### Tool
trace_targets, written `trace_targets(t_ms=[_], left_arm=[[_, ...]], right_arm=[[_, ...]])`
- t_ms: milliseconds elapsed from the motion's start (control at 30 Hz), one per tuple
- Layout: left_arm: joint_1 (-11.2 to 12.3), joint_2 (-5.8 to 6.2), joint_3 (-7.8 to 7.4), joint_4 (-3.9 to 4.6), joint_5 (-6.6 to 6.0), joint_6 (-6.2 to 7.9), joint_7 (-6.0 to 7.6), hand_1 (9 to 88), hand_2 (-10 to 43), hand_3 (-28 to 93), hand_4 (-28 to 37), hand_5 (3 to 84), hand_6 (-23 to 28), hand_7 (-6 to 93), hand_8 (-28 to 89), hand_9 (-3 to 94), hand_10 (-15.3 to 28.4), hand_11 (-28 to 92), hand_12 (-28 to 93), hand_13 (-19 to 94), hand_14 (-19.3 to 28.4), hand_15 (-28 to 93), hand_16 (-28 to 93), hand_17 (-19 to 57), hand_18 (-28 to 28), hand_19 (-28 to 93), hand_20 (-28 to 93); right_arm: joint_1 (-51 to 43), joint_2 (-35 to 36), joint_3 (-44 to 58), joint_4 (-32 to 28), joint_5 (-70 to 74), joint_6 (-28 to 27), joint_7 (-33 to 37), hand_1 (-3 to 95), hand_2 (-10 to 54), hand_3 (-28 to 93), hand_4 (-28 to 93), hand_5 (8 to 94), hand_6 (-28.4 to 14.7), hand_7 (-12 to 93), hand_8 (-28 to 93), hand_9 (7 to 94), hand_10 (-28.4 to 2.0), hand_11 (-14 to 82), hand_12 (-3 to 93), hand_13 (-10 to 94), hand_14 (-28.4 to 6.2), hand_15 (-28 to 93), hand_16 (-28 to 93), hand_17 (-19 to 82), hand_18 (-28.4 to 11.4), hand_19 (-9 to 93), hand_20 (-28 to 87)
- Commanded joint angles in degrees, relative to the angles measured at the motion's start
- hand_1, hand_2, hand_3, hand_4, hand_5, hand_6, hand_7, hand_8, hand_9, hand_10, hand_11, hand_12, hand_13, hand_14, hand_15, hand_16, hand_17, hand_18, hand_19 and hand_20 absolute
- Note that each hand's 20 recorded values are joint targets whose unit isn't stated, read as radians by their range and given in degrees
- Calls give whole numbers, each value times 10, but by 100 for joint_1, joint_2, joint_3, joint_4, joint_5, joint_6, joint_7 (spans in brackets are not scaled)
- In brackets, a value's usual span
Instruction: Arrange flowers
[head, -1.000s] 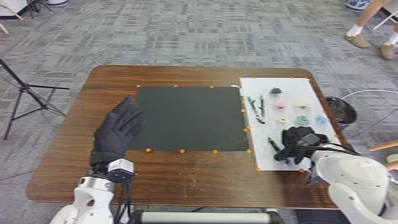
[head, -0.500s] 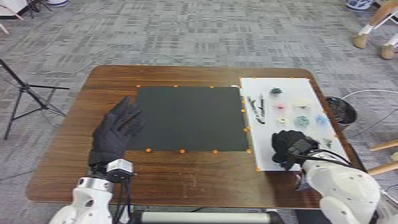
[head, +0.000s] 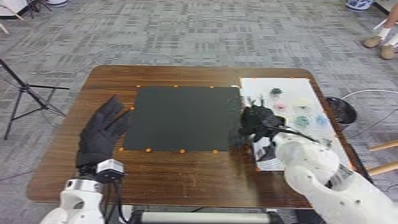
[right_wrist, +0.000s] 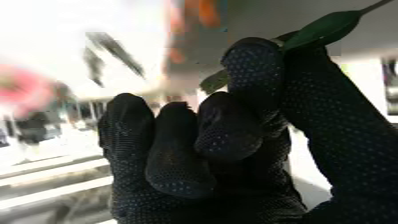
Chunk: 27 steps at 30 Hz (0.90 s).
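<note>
- Change noted: the right hand (head: 259, 121) has moved from the near part of the white sheet (head: 258, 85) to its left side, beside the dark mat (head: 182, 117).
- Right hand condition: grasping; thumb and finger pinch a green leaf (right_wrist: 325, 30), held clear of the bench (head: 169, 185).
- Bearing on the task: the leaf appears to have been picked up for the arrangement. In my judgement, the next step is to carry it over the mat and lay it down; a loose pinch could let it twist.
- Difference from the earlier frame: the left hand (head: 102, 136) has drawn outward, slightly away from the mat. Condition: released, fingers extended, nothing held.
- Remaining stock: the dark bloom (head: 275, 91), pink flower (head: 280, 106), teal flower (head: 302, 121) and blue flower (head: 322, 120) lie on the sheet, positions unchanged.
- Arrangement: not started on the mat.
</note>
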Motion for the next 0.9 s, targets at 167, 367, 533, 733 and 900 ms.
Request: trace_targets(t_ms=[167,367,533,733,900], left_arm=[[-757,380,50,-23,52,5,44,242,-42,667,-283,258,19,209,-109,239,112,145,173,211,141,182,51,-123,203,431,63],[-1263,493,314,86,144,-65,154,244,-43,667,-282,259,19,208,-109,240,111,145,175,211,141,181,53,-122,203,431,63],[-1811,481,662,282,286,-130,277,243,-43,666,-283,260,19,207,-109,241,111,145,174,212,141,182,53,-121,203,432,64],[-2214,342,982,427,284,-223,323,242,-43,667,-282,261,18,207,-109,242,111,144,173,212,140,181,52,-121,203,431,63],[-2345,230,1101,460,401,-189,331,242,-46,668,-283,262,19,204,-108,241,110,142,173,211,140,180,53,-121,204,431,64]], right_arm=[[1357,-1904,-1278,744,-647,227,431,396,-95,839,-136,808,-7,525,284,846,-100,650,480,755,-115,883,463,449,-223,932,722],[1290,-2726,-1812,1404,-971,222,752,401,-95,835,-135,815,-8,515,285,851,-101,646,480,761,-115,882,464,453,-225,932,724],[1468,-3179,-2206,1822,-664,344,1067,404,-95,834,-139,822,-8,505,284,854,-100,642,480,769,-115,880,460,464,-226,932,725],[1641,-3572,-2208,2266,-356,466,1285,410,-95,831,-148,830,-8,489,285,858,-99,636,478,774,-113,876,461,472,-228,932,727],[1723,-3850,-2135,2498,-153,617,1418,411,-95,833,-149,834,-7,481,286,863,-98,630,475,777,-111,874,461,476,-228,932,727]])
